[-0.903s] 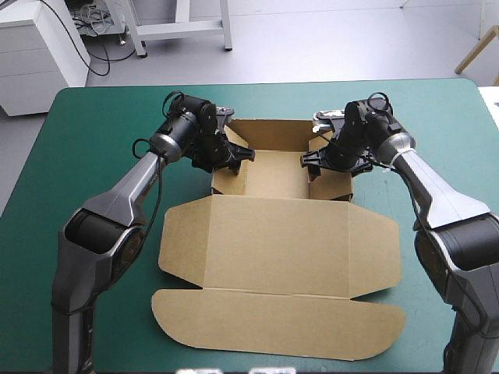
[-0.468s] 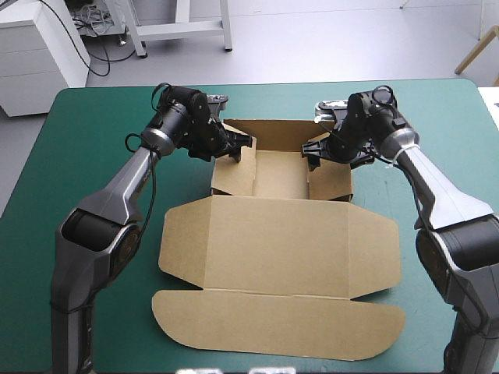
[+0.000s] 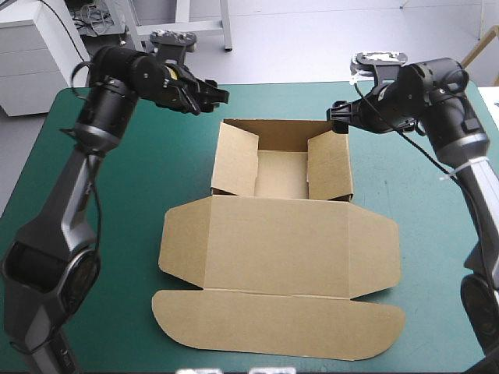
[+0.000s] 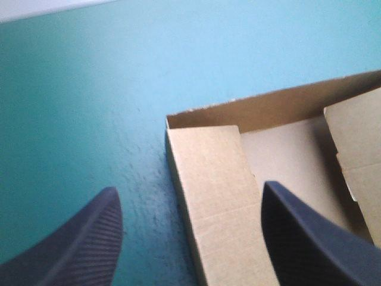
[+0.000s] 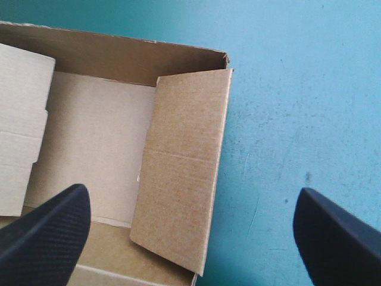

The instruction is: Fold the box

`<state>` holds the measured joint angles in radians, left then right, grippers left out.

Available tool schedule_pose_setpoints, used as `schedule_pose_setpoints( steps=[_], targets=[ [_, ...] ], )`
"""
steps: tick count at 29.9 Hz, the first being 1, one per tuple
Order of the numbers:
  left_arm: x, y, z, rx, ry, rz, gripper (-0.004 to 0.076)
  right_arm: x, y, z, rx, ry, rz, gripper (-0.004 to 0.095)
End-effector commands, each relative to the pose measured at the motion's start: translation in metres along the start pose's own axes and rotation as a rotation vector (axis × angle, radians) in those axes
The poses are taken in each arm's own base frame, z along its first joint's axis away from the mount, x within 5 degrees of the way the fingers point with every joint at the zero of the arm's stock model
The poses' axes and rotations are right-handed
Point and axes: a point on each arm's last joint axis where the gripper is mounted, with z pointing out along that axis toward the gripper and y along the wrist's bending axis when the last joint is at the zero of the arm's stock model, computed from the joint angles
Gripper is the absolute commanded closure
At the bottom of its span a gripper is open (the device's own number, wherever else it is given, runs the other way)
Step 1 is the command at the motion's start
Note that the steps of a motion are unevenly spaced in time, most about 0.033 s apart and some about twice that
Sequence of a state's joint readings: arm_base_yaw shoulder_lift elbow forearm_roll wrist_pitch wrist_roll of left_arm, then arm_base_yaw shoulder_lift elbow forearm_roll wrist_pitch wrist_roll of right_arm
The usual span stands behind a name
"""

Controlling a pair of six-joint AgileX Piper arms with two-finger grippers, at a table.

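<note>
Walls of the brown cardboard box (image 3: 281, 234) stand raised, side flaps perhaps not fully tucked; its lid lies flat, unfolded. Black-finned left gripper (image 3: 212, 97) and right gripper (image 3: 341, 117) hover released, empty, the box below and between them

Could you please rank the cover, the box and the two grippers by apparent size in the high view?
Largest: teal-green cover.
Then the box.
Smallest: left gripper and right gripper, which look alike, so unranked.
</note>
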<state>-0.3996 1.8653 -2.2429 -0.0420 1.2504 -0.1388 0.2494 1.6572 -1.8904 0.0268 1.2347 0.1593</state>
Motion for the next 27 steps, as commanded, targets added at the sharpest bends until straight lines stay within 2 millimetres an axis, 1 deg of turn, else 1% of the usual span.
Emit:
schedule_pose_setpoints(
  steps=[1, 2, 3, 4, 5, 6, 7, 8, 11, 15, 17, 19, 22, 26, 27],
  targets=[
    [-0.001, 0.002, -0.090, -0.044, -0.153, 0.070, 0.0423, 0.003, -0.002, -0.048, -0.012, -0.134, 0.013, 0.0058],
    [0.000, 0.004, -0.105, -0.065, -0.185, 0.080, 0.0534, 0.006, -0.002, -0.051, -0.012, -0.132, 0.013, 0.0058],
    [0.002, 0.006, -0.120, -0.085, -0.214, 0.096, 0.0612, 0.009, -0.002, -0.052, -0.012, -0.130, 0.013, 0.0058],
    [0.005, 0.006, -0.134, -0.089, -0.238, 0.115, 0.0688, 0.012, -0.003, -0.053, -0.011, -0.124, 0.016, 0.0057],
    [0.009, 0.006, -0.147, -0.089, -0.258, 0.133, 0.0729, 0.015, -0.003, -0.053, -0.009, -0.116, 0.018, 0.0058],
    [0.013, 0.006, -0.159, -0.088, -0.275, 0.139, 0.0728, 0.017, -0.004, -0.052, -0.008, -0.110, 0.018, 0.0058],
    [0.017, 0.007, -0.167, -0.094, -0.281, 0.145, 0.0731, 0.018, -0.004, -0.049, -0.006, -0.099, 0.018, 0.0058],
    [0.024, 0.009, -0.181, -0.107, -0.299, 0.146, 0.0734, 0.019, -0.004, -0.047, -0.005, -0.091, 0.019, 0.0057],
    [0.042, 0.012, -0.202, -0.119, -0.308, 0.148, 0.0734, 0.021, -0.004, -0.038, -0.005, -0.065, 0.024, 0.0057],
    [0.074, 0.015, -0.217, -0.112, -0.276, 0.147, 0.0734, 0.018, -0.004, -0.021, -0.008, -0.025, 0.029, 0.0058],
    [0.092, 0.016, -0.224, -0.100, -0.260, 0.146, 0.0734, 0.017, -0.003, -0.006, -0.008, 0.003, 0.032, 0.0057],
    [0.112, 0.019, -0.224, -0.099, -0.226, 0.146, 0.0734, 0.015, -0.003, 0.011, -0.009, 0.036, 0.036, 0.0057],
    [0.143, 0.024, -0.219, -0.102, -0.166, 0.147, 0.0734, 0.014, -0.003, 0.039, -0.006, 0.086, 0.037, 0.0058],
    [0.183, 0.028, -0.217, -0.091, -0.116, 0.145, 0.0734, 0.016, -0.004, 0.078, 0.009, 0.170, 0.037, 0.0058],
    [0.194, 0.030, -0.214, -0.088, -0.095, 0.144, 0.0734, 0.017, -0.005, 0.087, 0.013, 0.191, 0.037, 0.0058]
  ],
)
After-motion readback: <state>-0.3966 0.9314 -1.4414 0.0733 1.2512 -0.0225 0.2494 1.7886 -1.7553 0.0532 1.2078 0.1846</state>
